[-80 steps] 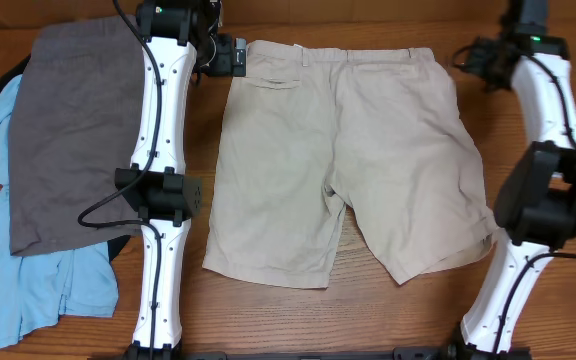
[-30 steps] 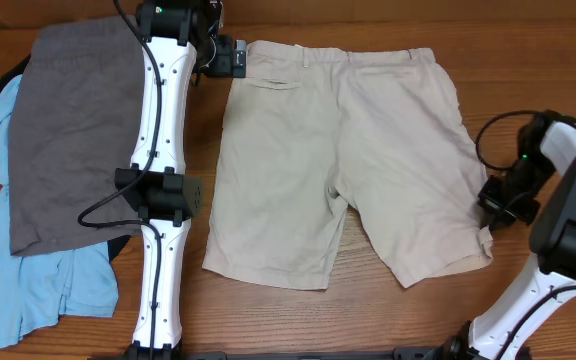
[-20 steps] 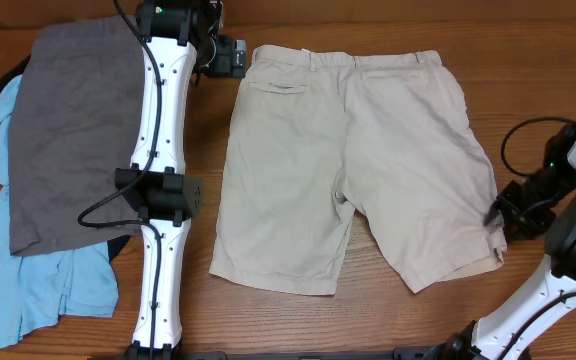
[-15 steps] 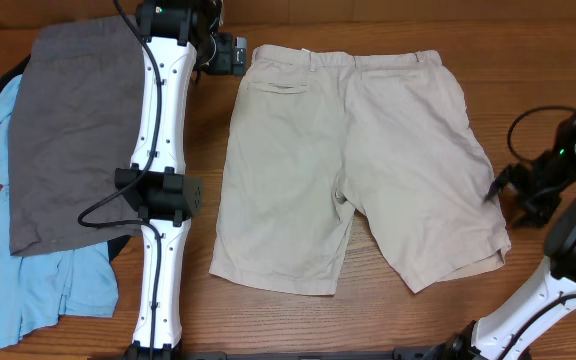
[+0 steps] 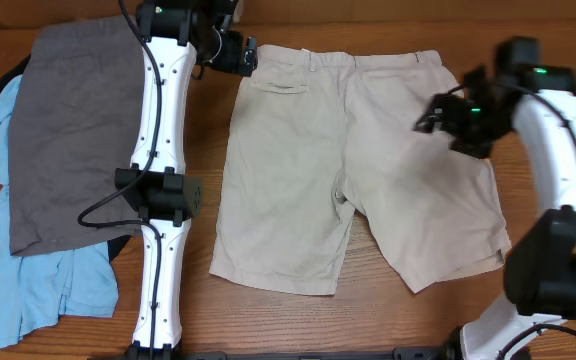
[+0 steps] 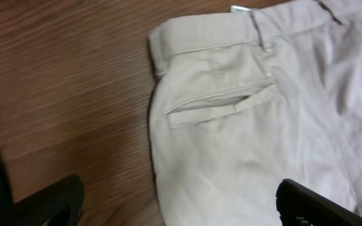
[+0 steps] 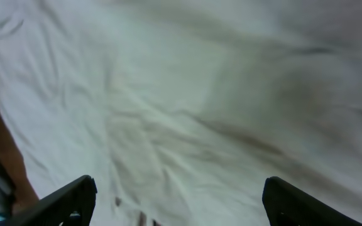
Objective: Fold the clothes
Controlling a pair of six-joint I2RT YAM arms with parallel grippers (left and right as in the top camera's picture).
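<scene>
The beige khaki shorts [image 5: 348, 170] lie flat, back side up, in the middle of the table, waistband at the far edge. Their back pocket [image 6: 222, 103] and waistband corner [image 6: 168, 37] show in the left wrist view. My left gripper [image 5: 243, 55] is open and empty, just above the waistband's left corner. My right gripper [image 5: 438, 115] is open and empty, hovering over the right leg; its view is filled with beige cloth [image 7: 187, 100]. Grey shorts [image 5: 73, 130] lie on a light blue shirt [image 5: 28, 290] at the left, with a black garment [image 5: 3, 80] under them.
The left arm [image 5: 163, 190] runs down the table between the pile and the beige shorts. The right arm [image 5: 568, 190] stands along the right edge. Bare wood [image 5: 368, 310] shows in front of the shorts.
My right gripper has moved from the right leg's outer hem up and left, over the shorts' right leg. The shorts shifted slightly right earlier. The left gripper has barely moved.
</scene>
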